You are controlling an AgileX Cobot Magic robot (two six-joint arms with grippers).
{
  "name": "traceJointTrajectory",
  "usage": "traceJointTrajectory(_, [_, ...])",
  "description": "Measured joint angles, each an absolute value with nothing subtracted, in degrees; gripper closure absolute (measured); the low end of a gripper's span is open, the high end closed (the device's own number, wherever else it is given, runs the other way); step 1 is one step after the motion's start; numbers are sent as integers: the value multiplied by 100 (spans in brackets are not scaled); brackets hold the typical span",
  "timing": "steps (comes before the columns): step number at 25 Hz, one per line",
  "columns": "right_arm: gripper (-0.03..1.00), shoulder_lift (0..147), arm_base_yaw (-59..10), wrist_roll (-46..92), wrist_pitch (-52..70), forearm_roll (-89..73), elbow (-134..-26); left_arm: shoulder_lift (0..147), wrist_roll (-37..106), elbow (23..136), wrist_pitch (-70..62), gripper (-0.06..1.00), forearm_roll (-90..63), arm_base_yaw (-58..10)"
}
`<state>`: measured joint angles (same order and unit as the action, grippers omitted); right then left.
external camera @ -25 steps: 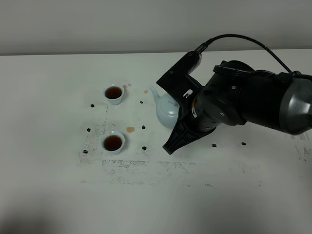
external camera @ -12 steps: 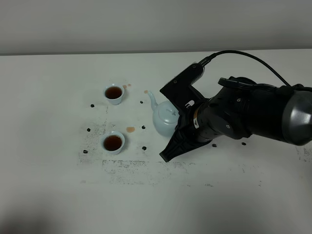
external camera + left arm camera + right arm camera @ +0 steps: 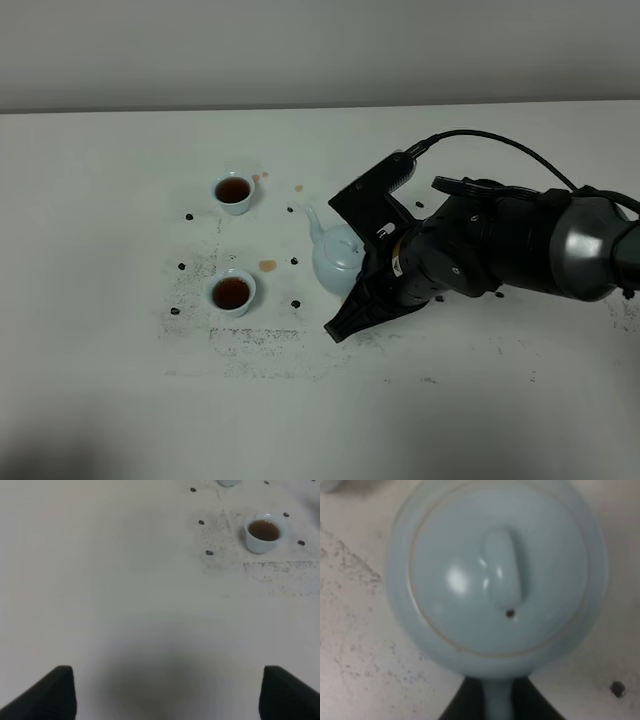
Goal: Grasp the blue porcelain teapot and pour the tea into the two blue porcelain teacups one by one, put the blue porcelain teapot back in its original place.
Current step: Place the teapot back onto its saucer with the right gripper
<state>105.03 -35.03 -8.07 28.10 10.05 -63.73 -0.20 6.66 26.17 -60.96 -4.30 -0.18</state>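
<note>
The blue porcelain teapot (image 3: pixel 334 257) stands upright right of the two teacups, its spout pointing to the back left. Whether it rests on the table I cannot tell. The right wrist view looks straight down on the teapot's lid (image 3: pixel 499 575). My right gripper (image 3: pixel 497 702) is shut on the teapot's handle, with dark fingers (image 3: pixel 462 705) on both sides of it. Both blue porcelain teacups, far (image 3: pixel 233 190) and near (image 3: pixel 232 292), hold brown tea. The near teacup (image 3: pixel 263 530) also shows in the left wrist view, far from my open, empty left gripper (image 3: pixel 167 695).
The bulky right arm (image 3: pixel 490 245) covers the table right of the teapot, its cable arching above it. Small dark dots (image 3: pixel 295 261) and brown tea stains (image 3: pixel 267 265) mark the white table (image 3: pixel 120 400) around the cups.
The right arm has carried the teapot toward the front of the table and lower. The cups and the left gripper have not moved.
</note>
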Motion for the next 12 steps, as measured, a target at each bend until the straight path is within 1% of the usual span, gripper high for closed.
traceJointTrajectory(12, [89, 10811, -3393, -807, 2798, 867, -6373, -20, 666, 2617, -6096, 19, -430, -18])
